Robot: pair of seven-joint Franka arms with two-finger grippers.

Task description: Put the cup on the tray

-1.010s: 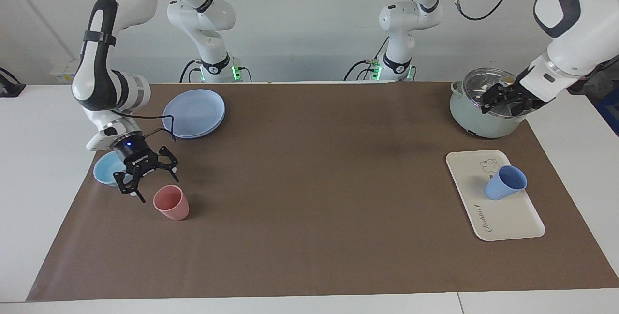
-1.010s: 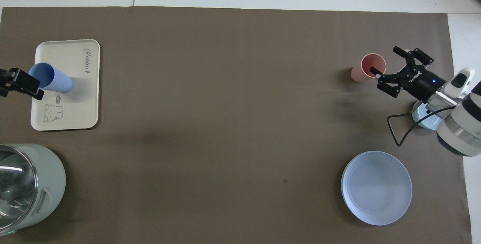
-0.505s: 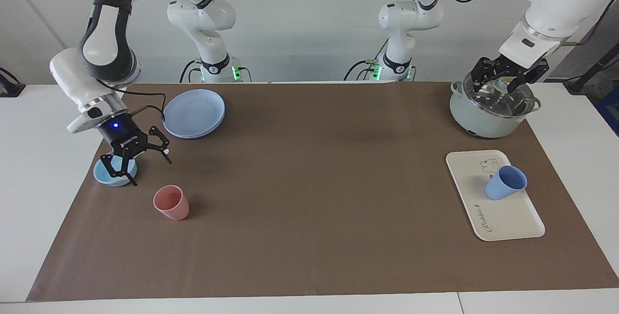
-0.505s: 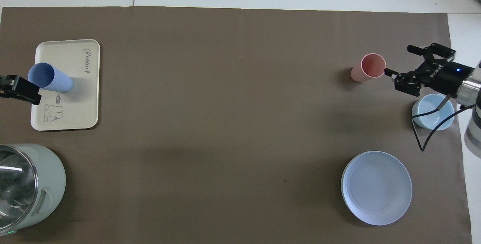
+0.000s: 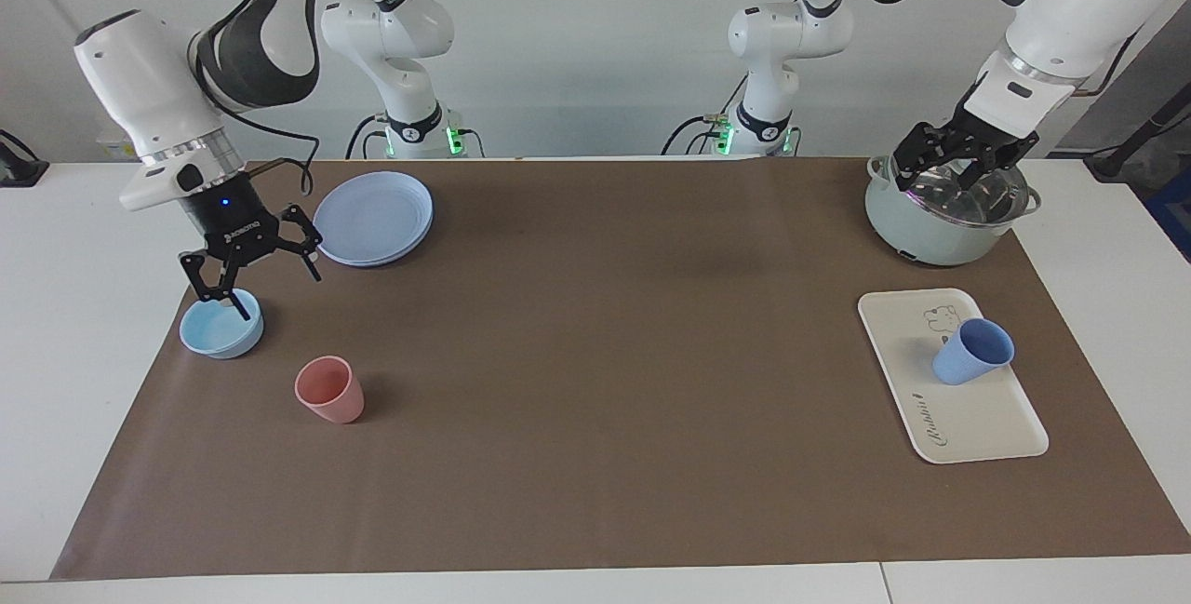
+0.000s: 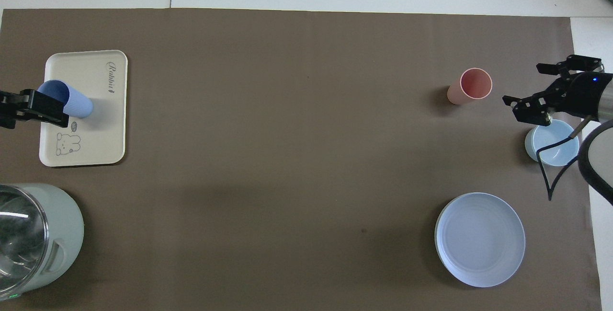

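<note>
Periwinkle cup [image 5: 972, 351] stands upright on the cream tray [image 5: 986, 427], on the half of the tray nearer the robots, just beside the bear drawing; nothing grips it. Tray lies flat on the brown mat [image 5: 605, 381] toward the left arm's end of the table, with the "Rabbit" lettering on the half farther from the robots. Left gripper [image 5: 958, 160] hangs in the air near the tray, not over the pale green pot [image 5: 940, 232], which sits nearer the robots than the tray; its fingers are spread apart and hold nothing. At the right arm's end: right gripper [image 5: 251, 278] is raised over the mat, high up near the salmon-pink cup, fingers wide apart, empty. Salmon-pink cup [image 5: 329, 389] stands upright beside the light-blue bowl, farther from the robots and apart from it. Round blue plate [image 5: 374, 218] lies nearer the robots than both
</note>
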